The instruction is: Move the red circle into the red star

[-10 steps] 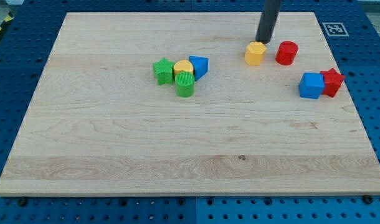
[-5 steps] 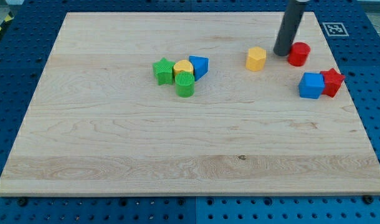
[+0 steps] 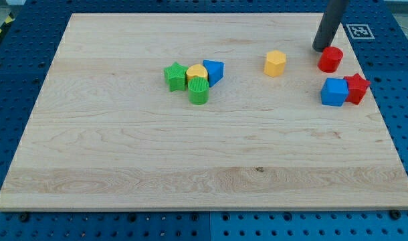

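My tip [image 3: 322, 49] is pressing against the red circle [image 3: 330, 59] from its upper left, near the top right of the wooden surface [image 3: 190, 154]; there are no fingers here, only a rod. The circle is sitting near the red star [image 3: 356, 88], above and slightly left, apart. The next push likely needs to drive down and rightward.

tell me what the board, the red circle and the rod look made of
Board: pale wood, matte, with visible grain lines and a small dark knot. Red circle: probably plastic, uniform colour with a soft sheen, possibly 3D-printed; too small to be sure. Rod, my tip just upper left of the circle: dark, smooth, material unclear.
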`<act>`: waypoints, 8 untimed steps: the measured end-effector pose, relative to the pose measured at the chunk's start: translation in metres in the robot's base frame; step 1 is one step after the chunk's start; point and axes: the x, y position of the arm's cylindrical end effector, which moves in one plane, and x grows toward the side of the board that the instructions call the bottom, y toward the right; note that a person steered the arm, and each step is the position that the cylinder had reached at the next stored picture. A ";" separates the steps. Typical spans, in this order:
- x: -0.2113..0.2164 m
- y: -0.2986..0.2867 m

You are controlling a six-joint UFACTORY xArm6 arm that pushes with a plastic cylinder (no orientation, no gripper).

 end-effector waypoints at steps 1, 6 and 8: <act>0.005 0.005; 0.033 0.020; 0.052 0.020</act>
